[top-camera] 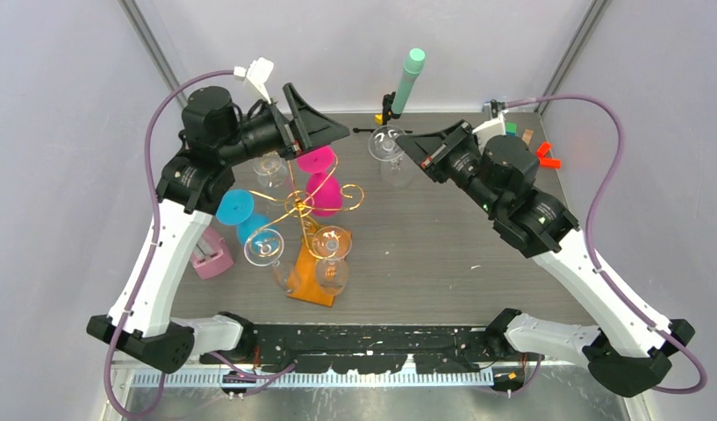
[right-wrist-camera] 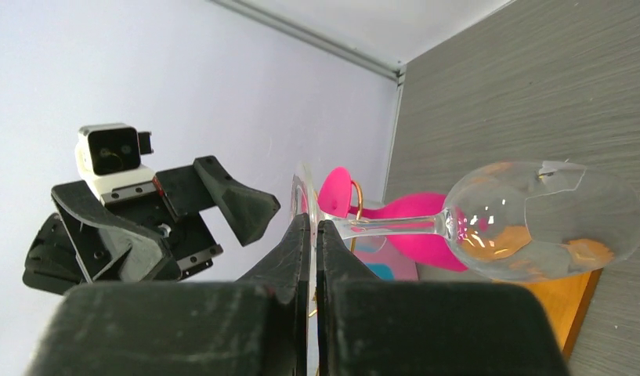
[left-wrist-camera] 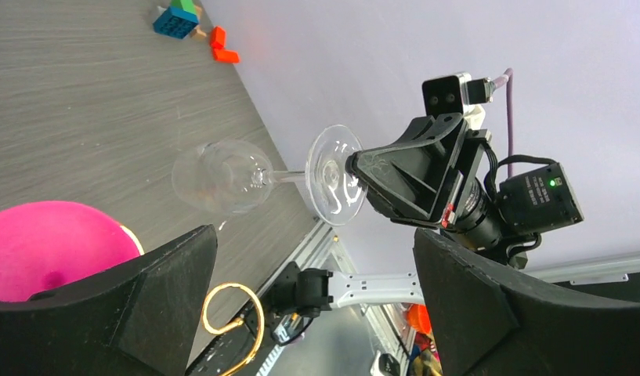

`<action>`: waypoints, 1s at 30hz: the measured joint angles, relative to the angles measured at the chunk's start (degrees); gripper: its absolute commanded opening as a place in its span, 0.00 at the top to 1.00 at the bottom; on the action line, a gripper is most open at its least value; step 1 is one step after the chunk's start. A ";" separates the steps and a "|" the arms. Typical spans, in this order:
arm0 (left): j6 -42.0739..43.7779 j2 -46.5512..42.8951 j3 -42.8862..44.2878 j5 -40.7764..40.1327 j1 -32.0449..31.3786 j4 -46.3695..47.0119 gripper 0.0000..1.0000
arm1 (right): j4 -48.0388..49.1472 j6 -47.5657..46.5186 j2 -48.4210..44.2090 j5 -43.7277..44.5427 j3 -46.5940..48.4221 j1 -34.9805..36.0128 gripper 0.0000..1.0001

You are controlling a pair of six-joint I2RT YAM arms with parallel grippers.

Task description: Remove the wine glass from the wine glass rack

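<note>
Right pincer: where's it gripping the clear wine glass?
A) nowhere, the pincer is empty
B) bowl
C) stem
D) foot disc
D: the right pincer is shut on the flat foot of the clear wine glass, and the stem and bowl stick out free beyond its fingertips.

A dark grey tabletop [top-camera: 460, 246] with a wood-grain finish forms the work surface. A plain, pale lavender-grey back wall [top-camera: 354, 44] closes it in, with a matching left panel [top-camera: 47, 175] and right panel [top-camera: 679, 79]. Slim metal posts rise at the far left corner [top-camera: 148, 39] and the far right corner [top-camera: 570, 44], where the panels meet. A ribbed aluminium rail [top-camera: 337, 377] runs along the near edge. The light is soft and even, and the shadows on the tabletop are faint.
</note>
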 measured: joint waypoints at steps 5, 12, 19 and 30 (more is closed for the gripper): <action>-1.95 0.22 -0.90 -1.97 -2.36 2.40 0.02 | -0.96 1.07 -2.56 4.44 -1.68 0.00 1.00; -4.90 3.08 -1.09 -1.84 -3.74 6.12 0.03 | 0.90 1.49 -5.66 5.14 -6.54 0.00 1.00; -8.92 4.42 -2.93 -0.44 -5.49 10.19 0.04 | 2.45 1.49 -5.57 4.68 -6.71 0.00 1.00; -12.44 7.28 -2.99 2.14 -10.14 14.32 0.21 | 4.46 2.29 -5.44 4.42 -6.71 0.00 1.00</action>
